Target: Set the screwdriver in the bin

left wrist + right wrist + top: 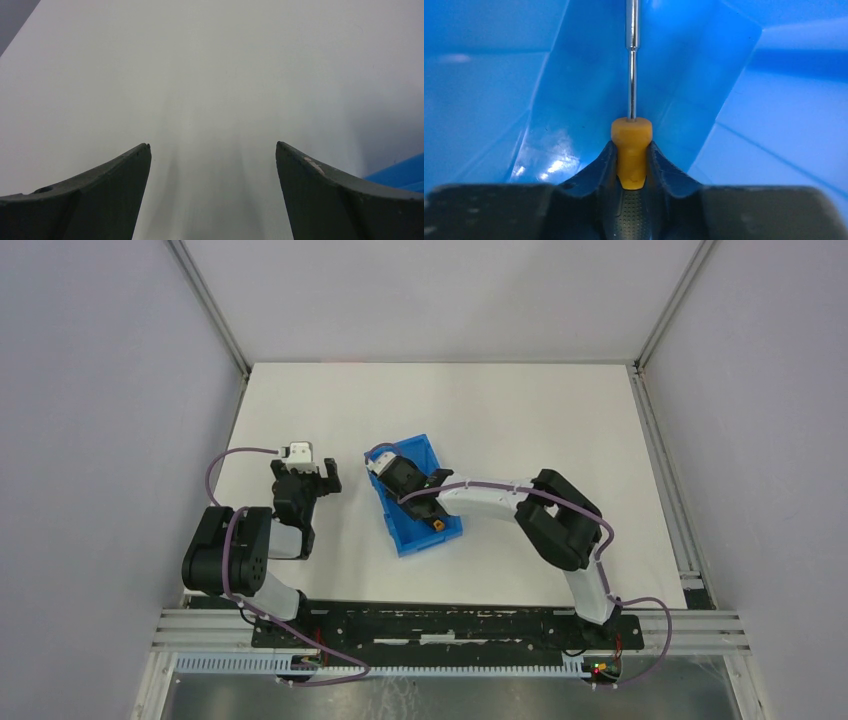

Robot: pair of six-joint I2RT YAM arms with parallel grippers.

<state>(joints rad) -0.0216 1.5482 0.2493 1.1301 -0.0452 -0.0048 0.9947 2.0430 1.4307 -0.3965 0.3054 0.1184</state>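
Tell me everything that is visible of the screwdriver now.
The screwdriver is small and slim: a thin shiny metal shaft, thicker further out, an orange-yellow plastic-looking collar, and behind it a black dotted handle. The right tool is shut on it, its fingers pressing both sides of the collar. The shaft points straight away from the wrist camera, inside the blue bin. Its tip is out of view, so whether it touches the bin cannot be told.

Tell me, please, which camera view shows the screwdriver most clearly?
The right wrist view: the screwdriver fills the centre, its orange collar and metal shaft sharp, gripped by the right gripper inside the bin. The top external view shows only an orange speck. The left wrist view shows none of it.
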